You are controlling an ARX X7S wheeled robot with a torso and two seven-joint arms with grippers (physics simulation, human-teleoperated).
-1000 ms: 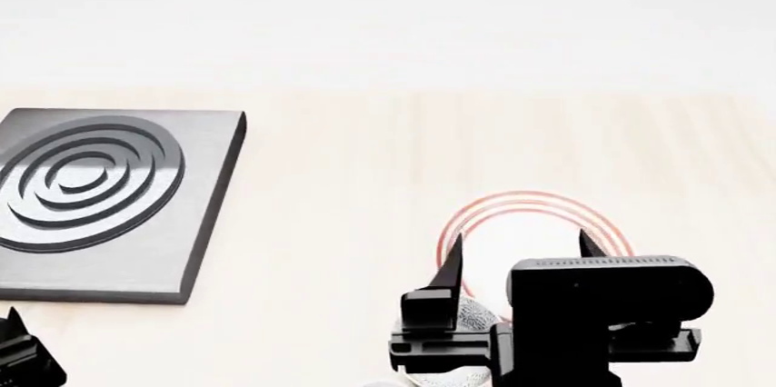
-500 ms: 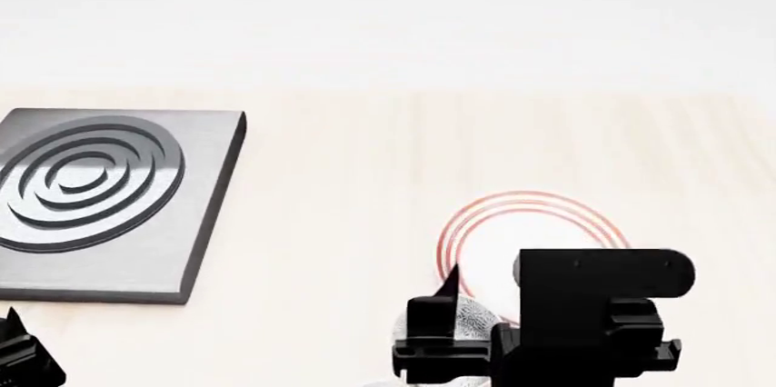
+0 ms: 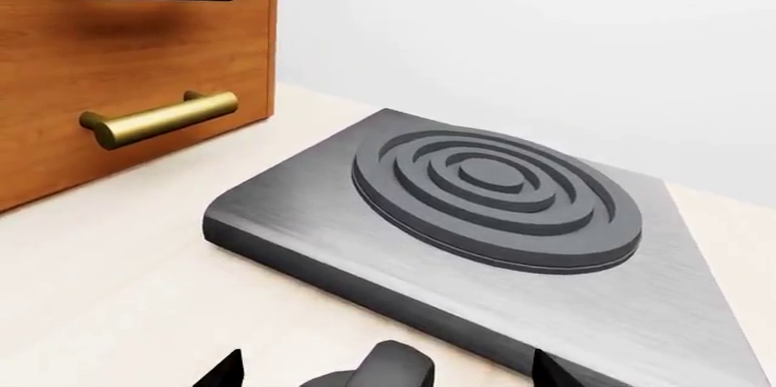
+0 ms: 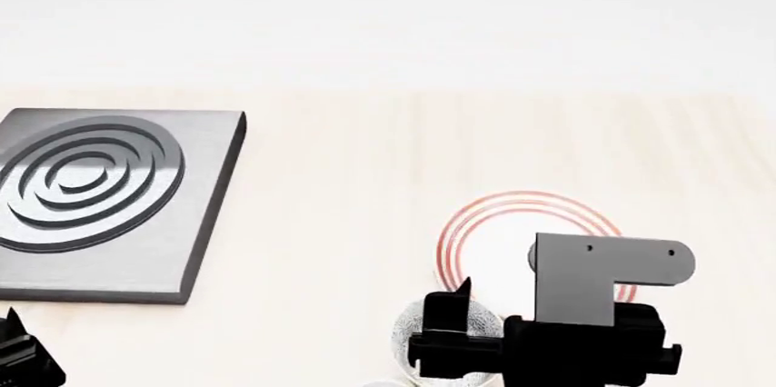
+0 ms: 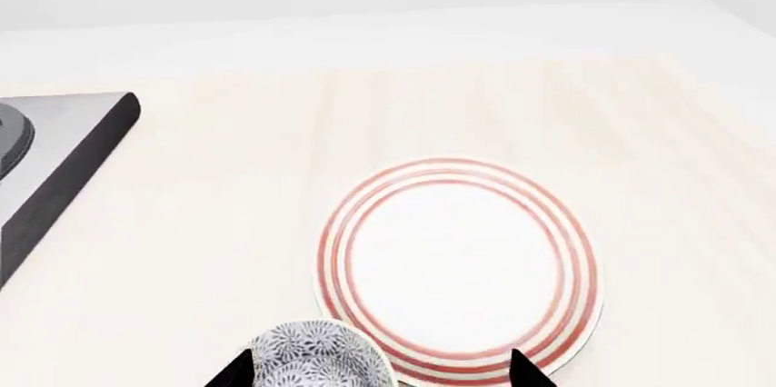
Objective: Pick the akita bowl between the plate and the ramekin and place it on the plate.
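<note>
The plate [image 5: 459,264], white with red rings, lies flat on the pale wooden counter, and it also shows in the head view [image 4: 510,223]. The akita bowl [image 5: 318,358], speckled grey and white, stands against the plate's near rim. In the head view the bowl [image 4: 485,322] is partly covered by my right arm. My right gripper [image 5: 378,375] is open above the bowl and the plate's near edge; the bowl sits close to one fingertip [image 5: 233,372], apart from it. The ramekin's rim just shows at the bottom edge of the head view. My left gripper [image 3: 385,371] is open and holds nothing.
A dark grey burner slab with raised rings [image 4: 91,196] lies on the counter at the left, and the left wrist view shows it close ahead [image 3: 485,196]. A wooden drawer front with brass handles [image 3: 158,119] stands beside it. A white wall runs behind the counter.
My right wrist has tipped downward: its camera housing has turned to show a grey bracket, the fingers have sunk lower, and more of the bowl shows. The left arm has not moved.
</note>
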